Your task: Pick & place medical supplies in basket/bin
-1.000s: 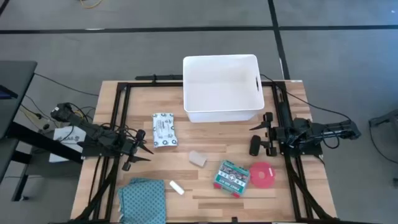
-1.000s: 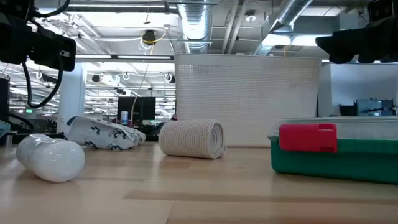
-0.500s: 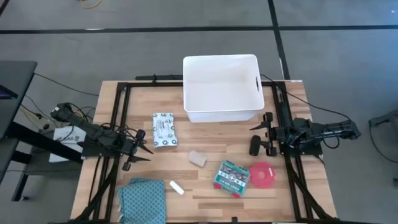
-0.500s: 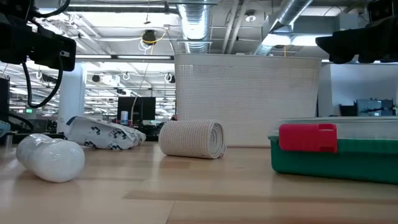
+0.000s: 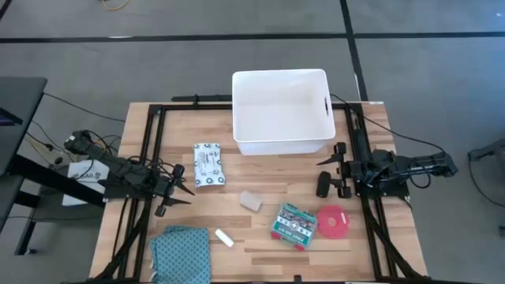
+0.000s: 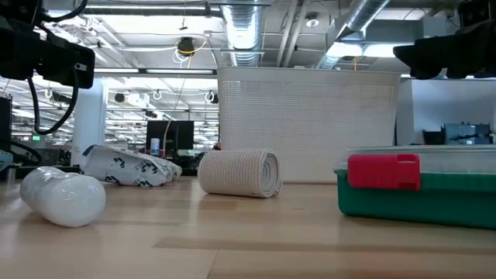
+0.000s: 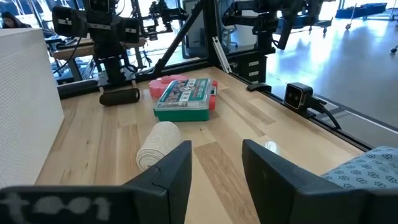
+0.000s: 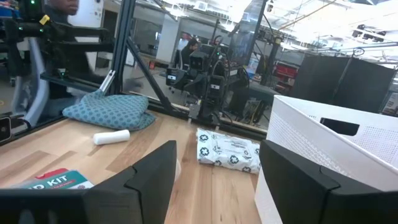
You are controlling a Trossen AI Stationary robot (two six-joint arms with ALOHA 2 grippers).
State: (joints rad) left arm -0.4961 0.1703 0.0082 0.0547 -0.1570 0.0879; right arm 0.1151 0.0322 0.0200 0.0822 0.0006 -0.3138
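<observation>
The white tub [image 5: 280, 114] stands at the table's far middle. Nearer lie the white patterned packet [image 5: 208, 165], beige bandage roll [image 5: 251, 201], green-and-red pack [image 5: 293, 224], pink-red disc [image 5: 332, 222], small white roll [image 5: 225, 237] and black piece [image 5: 324, 185]. My left gripper [image 5: 180, 190] hovers open at the left side, right beside the packet and pointing toward the table's right; its wrist view shows the beige roll [image 7: 158, 144] and pack [image 7: 185, 99] ahead. My right gripper [image 5: 331, 167] is open at the right side, beside the black piece, touching nothing.
A folded teal cloth [image 5: 180, 251] lies at the near left corner, next to the white roll. Black frame rails [image 5: 150, 150] run along both sides of the table. Bare wood shows between the packet, the beige roll and the tub.
</observation>
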